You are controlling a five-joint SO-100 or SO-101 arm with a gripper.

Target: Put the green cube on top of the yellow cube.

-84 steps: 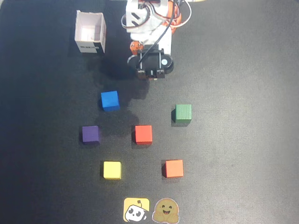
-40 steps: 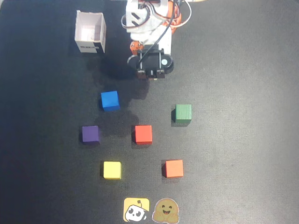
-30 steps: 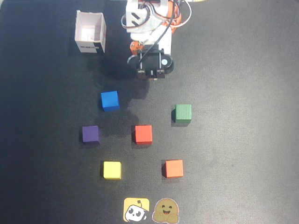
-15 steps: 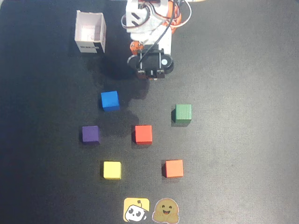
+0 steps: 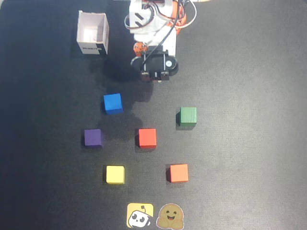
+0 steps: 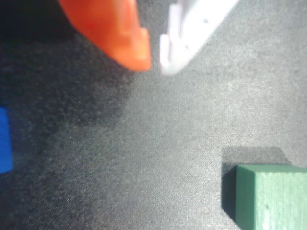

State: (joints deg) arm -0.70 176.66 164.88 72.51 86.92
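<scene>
In the wrist view the gripper (image 6: 153, 64) hangs over bare black mat with its orange finger (image 6: 115, 28) and white finger (image 6: 192, 33) drawn close together, only a thin slit between the tips — closed, with nothing held. From overhead the gripper (image 5: 153, 76) sits near the top of the table, tucked just below the white and orange arm (image 5: 153, 24).

The green cube (image 5: 187, 116) lies below and to the right of the gripper in the overhead view, apart from it and flat on the mat (image 5: 249, 143); in the wrist view the same cube (image 6: 268, 196) fills the lower right corner. A blue cube (image 5: 112, 103) sits below and to the left of the gripper, and shows as a blue sliver (image 6: 5, 139) at the left edge of the wrist view.

Further down the overhead view come a red cube (image 5: 147, 137) in the middle and a purple cube (image 5: 93, 138) to its left. Below those, the yellow cube (image 5: 115, 174) rests on the left and an orange cube (image 5: 178, 173) on the right — the yellow one well apart from the green one. Two stickers lie at the bottom edge, a yellow one (image 5: 140, 215) and a brown one (image 5: 171, 216). A white open box (image 5: 93, 33) stands at the upper left.
</scene>
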